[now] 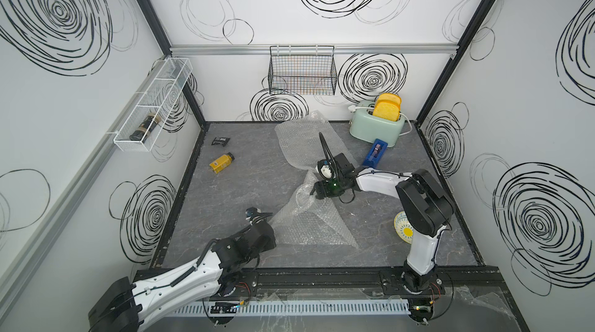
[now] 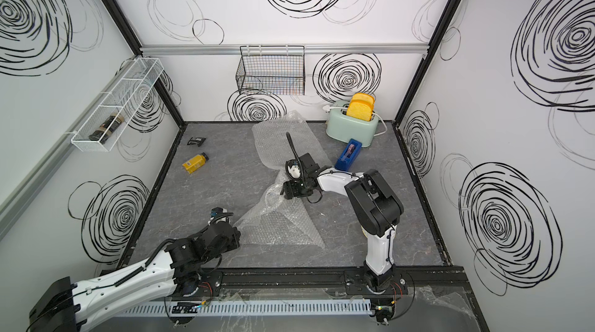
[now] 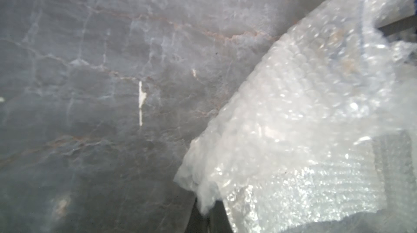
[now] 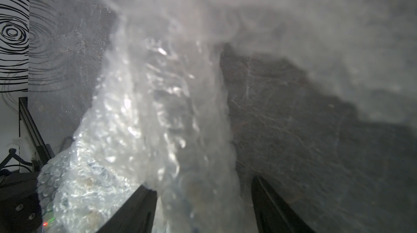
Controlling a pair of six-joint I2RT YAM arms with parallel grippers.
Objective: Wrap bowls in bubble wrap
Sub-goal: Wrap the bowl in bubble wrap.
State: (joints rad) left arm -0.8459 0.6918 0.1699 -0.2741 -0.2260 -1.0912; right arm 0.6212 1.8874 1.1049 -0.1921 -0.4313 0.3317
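Observation:
Two sheets of bubble wrap lie on the grey floor, one at the back [image 1: 302, 143] and one in front [image 1: 309, 224] [image 2: 280, 227]. My left gripper [image 3: 206, 209] is shut on the front sheet's left corner [image 3: 203, 189]. From above, its jaws are hidden under the left wrist [image 1: 257, 232]. My right gripper [image 1: 314, 192] [image 2: 285, 193] [image 4: 203, 184] stands open with a twisted bunch of wrap [image 4: 162, 112] running between its fingers. The bunch touches one finger only. A rounded bulge [image 1: 302, 197] shows in the wrap there. A pale bowl with a yellow sun centre [image 1: 404, 229] sits half hidden behind the right arm.
A mint toaster with yellow bread [image 1: 376, 124] and a blue tape dispenser [image 1: 375, 153] stand at the back right. A yellow bottle [image 1: 221, 163] and a black packet [image 1: 220, 141] lie at the back left. A black wire basket [image 1: 302, 71] and a white rack [image 1: 151, 108] hang on the walls.

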